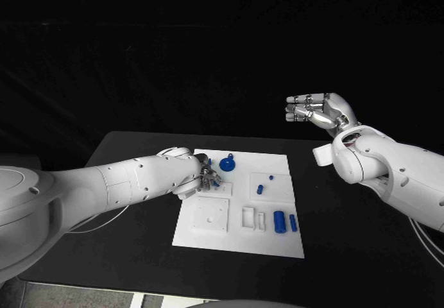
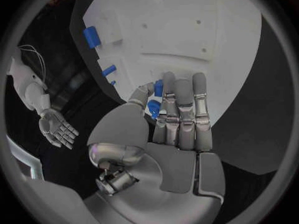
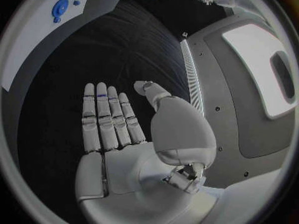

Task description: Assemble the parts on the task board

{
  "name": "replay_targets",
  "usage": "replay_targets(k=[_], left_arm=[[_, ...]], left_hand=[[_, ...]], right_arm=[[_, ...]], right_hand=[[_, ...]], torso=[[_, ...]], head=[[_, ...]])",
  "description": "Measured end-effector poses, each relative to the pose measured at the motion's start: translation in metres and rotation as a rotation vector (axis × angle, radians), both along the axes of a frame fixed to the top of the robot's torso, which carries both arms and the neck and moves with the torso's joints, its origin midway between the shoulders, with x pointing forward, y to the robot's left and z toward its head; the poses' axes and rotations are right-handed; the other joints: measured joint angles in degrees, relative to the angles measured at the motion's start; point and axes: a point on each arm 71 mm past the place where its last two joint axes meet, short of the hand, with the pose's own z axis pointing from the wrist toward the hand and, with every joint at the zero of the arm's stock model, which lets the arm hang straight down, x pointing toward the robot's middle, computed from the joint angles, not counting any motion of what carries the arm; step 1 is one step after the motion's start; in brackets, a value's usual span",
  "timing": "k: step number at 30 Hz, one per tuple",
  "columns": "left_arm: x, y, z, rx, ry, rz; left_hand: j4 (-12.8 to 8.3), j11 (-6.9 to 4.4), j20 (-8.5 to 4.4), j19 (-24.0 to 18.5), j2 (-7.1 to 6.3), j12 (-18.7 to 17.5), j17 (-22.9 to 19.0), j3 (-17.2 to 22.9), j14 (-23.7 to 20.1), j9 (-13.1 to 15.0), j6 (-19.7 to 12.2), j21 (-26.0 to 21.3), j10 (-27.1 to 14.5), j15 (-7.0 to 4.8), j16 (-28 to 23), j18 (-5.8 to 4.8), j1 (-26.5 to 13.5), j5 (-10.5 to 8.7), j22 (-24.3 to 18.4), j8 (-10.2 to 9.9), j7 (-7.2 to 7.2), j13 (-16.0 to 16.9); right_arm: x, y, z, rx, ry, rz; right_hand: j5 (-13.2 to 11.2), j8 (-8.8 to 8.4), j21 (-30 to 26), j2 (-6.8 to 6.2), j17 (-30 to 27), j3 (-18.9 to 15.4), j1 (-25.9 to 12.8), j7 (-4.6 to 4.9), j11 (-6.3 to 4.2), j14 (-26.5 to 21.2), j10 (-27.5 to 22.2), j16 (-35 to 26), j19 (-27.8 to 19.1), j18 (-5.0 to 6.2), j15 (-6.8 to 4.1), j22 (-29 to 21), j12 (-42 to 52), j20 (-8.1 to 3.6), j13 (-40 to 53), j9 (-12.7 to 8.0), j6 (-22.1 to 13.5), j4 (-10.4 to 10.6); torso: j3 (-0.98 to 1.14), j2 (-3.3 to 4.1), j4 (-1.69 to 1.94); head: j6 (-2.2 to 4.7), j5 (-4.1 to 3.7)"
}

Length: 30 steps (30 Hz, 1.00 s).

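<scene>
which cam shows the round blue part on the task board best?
Head view: the round blue part lies in plain sight near the far edge of the task board, just beyond the left hand. Right wrist view catches it small at the rim. In the left wrist view I cannot pick it out.

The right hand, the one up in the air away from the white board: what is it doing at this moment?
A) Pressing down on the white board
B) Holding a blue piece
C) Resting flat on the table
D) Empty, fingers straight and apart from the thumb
D: the right hand shows a bare palm with straight fingers, raised clear of the task board; the left hand is the one at the board.
</scene>
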Motion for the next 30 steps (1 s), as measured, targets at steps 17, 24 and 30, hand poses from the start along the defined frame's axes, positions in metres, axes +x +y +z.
replay_targets(k=[17, 24, 30], left_arm=[[-0.0042, 0.0019, -0.0006, 0.013, 0.009, -0.023], [-0.006, 0.0027, -0.0011, 0.016, 0.02, -0.031], [-0.0064, 0.0022, -0.001, 0.017, 0.024, -0.037]], left_hand=[[0.0, 0.02, 0.12, 4.26, 0.0, 0.0, -0.13, 0.0, 0.09, 0.0, 0.0, -11.17, 0.03, 0.11, 0.0, 0.0, 0.0, 0.17, 12.04, -0.03, -0.02, 0.07], [-0.01, -0.01, 0.12, 4.81, 0.0, 0.0, -0.13, -0.01, 0.25, 0.0, 0.03, -13.15, 0.22, 0.02, 0.0, 0.0, 0.0, 0.16, 14.07, -0.2, -0.05, 0.21], [-0.01, -0.07, 0.12, 4.81, 0.0, 0.0, -0.12, -0.01, 0.33, 0.0, 0.04, -13.15, 0.28, 0.08, 0.0, -0.01, 0.0, 0.15, 14.06, 0.0, -0.06, 0.21]], right_arm=[[0.0011, -0.0003, -0.0022, 0.013, 0.026, 0.015], [0.002, -0.0011, -0.0035, 0.026, 0.041, 0.015], [0.0026, -0.001, -0.0042, 0.035, 0.051, 0.015]], right_hand=[[0.0, 0.0, 0.0, -0.08, 0.01, 0.01, -0.52, 0.01, 0.0, -0.24, 0.0, 0.0, 0.0, 0.0, 0.21, 0.0, 0.0, 0.0, 0.01, 0.0, -0.01, -0.02], [0.0, 0.0, 0.0, -0.08, 0.01, 0.16, -0.52, 0.19, 0.0, -0.24, 0.0, 0.0, 0.0, 0.0, 0.21, 0.0, 0.0, 0.0, -0.04, 0.0, -0.19, -0.16], [0.22, 0.0, 0.0, -0.08, 0.01, 0.16, -0.52, 0.05, 0.21, -0.24, -0.21, 0.0, -0.2, 0.0, 0.2, 0.0, 0.0, -0.21, -0.03, 0.01, -0.45, -0.16]], torso=[[-0.03, 0.1, -0.02], [-0.05, 0.11, 0.02], [-0.06, 0.09, 0.01]], head=[[-0.25, -0.23], [-0.36, -0.42], [-0.34, -0.55]])
